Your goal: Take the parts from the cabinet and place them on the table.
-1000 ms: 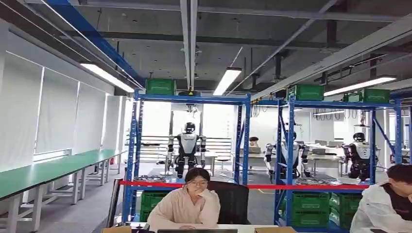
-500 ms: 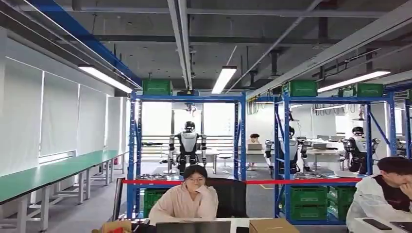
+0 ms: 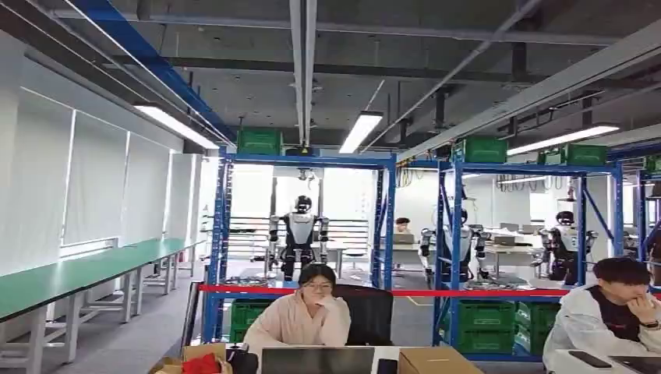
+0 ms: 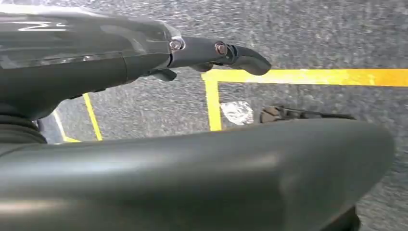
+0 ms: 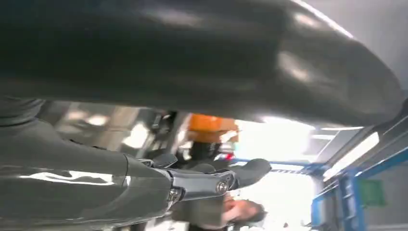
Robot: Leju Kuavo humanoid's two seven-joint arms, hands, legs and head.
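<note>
Head view faces the workshop aisle, both hands empty, parts not identifiable.
Left hand point(image 4: 144, 144) over grey floor with yellow tape lines point(image 4: 308, 77): thick thumb and a dark finger point(image 4: 231, 53) stretched apart, nothing between them. Right hand point(image 5: 183, 125): thumb and 1 dark finger point(image 5: 211, 183) extended with a gap, nothing held; blurred person behind it. Ahead: 2 blue shelving racks point(image 3: 304, 234), green crates point(image 3: 258, 141) on top and on the low shelves, red barrier tape point(image 3: 468, 293) across them. Flat items on the mid shelf point(image 3: 249, 282), too small to tell if they're the parts. 2 people sit at a near desk with a laptop point(image 3: 317, 360) and cardboard box point(image 3: 433, 361). Long green-topped table point(image 3: 86, 273) along the left wall.
</note>
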